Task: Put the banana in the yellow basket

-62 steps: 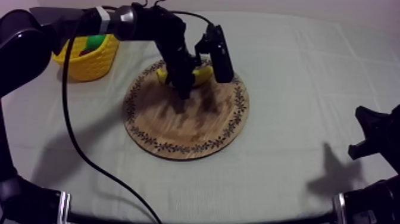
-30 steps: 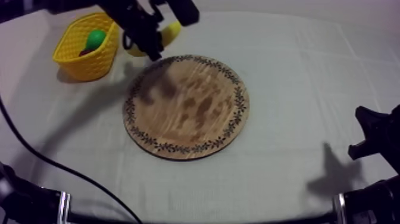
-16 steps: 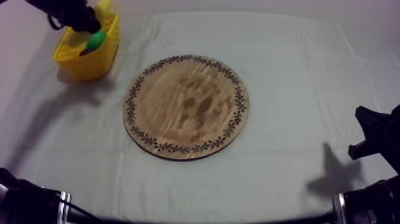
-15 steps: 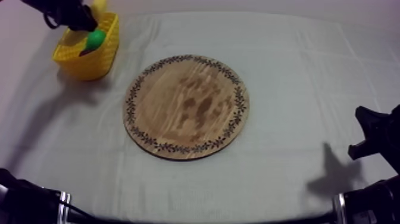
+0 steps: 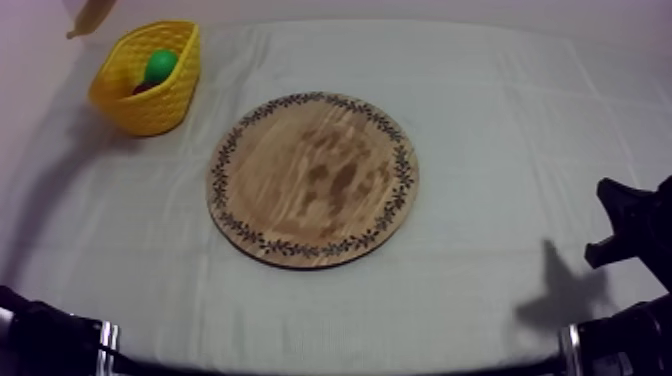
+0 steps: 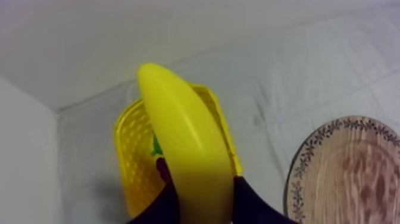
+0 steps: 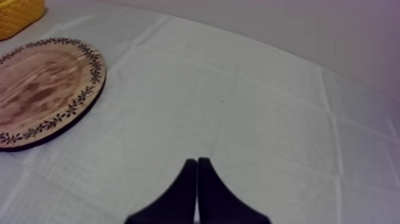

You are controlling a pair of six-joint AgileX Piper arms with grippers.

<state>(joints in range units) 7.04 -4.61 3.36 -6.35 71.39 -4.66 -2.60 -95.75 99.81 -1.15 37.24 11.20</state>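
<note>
The yellow banana (image 6: 186, 143) is gripped between the black fingers of my left gripper (image 6: 202, 199), which is shut on it and holds it in the air over the yellow basket (image 6: 132, 156). In the top view one end of the banana (image 5: 88, 14) shows just beyond the basket (image 5: 148, 100), at the table's far left. The round wooden board (image 5: 313, 180) with a patterned rim lies bare at the table's middle. My right gripper (image 7: 197, 173) is shut on nothing, its fingers forming a narrow wedge, low at the right side (image 5: 625, 232).
Inside the basket lie a green pear (image 5: 158, 66) and a small red fruit (image 5: 140, 88). The board (image 7: 41, 89) lies left of my right gripper, with grey-white cloth (image 7: 268, 119) between them. A pale wall rises behind the table.
My left arm lifted the banana off the board, carried it left over the basket, and has since risen toward the far-left corner. The right arm has not moved.
</note>
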